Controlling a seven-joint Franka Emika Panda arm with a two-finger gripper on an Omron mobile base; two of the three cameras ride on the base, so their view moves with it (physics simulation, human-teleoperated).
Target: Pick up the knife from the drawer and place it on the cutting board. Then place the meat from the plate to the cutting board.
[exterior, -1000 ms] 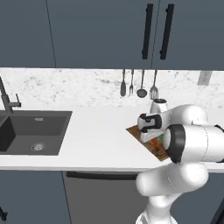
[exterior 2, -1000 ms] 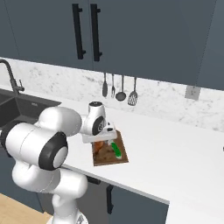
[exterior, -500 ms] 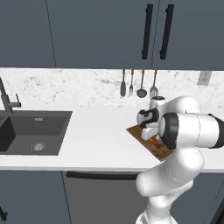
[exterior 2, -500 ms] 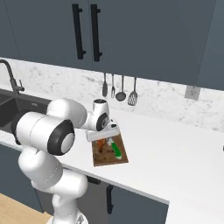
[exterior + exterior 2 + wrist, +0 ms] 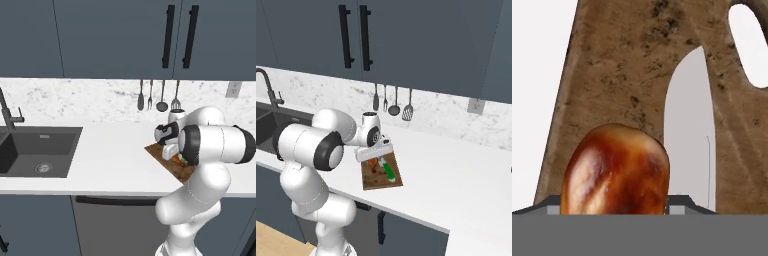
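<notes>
My gripper (image 5: 375, 156) hangs low over the brown wooden cutting board (image 5: 380, 181), shut on the meat (image 5: 614, 170), a glossy reddish-brown drumstick that bulges up between the finger tips in the hand view. Below it lies the board (image 5: 627, 75) with the knife's pale blade (image 5: 687, 125) flat on it. From the right base view, the knife's green handle (image 5: 389, 173) rests on the board just right of the meat (image 5: 372, 164). From the left, the gripper (image 5: 173, 152) sits over the board (image 5: 167, 159), partly behind my arm. The plate and the drawer are out of view.
Dark metal utensils (image 5: 161, 97) hang on the marble wall behind the board. A black sink (image 5: 40, 150) with a faucet (image 5: 7, 112) lies far left. White counter (image 5: 456, 175) stretches right of the board. Cabinet doors with black bars (image 5: 356, 35) are overhead.
My arm's elbow has risen higher. The hand stays over the cutting board with the meat still gripped.
</notes>
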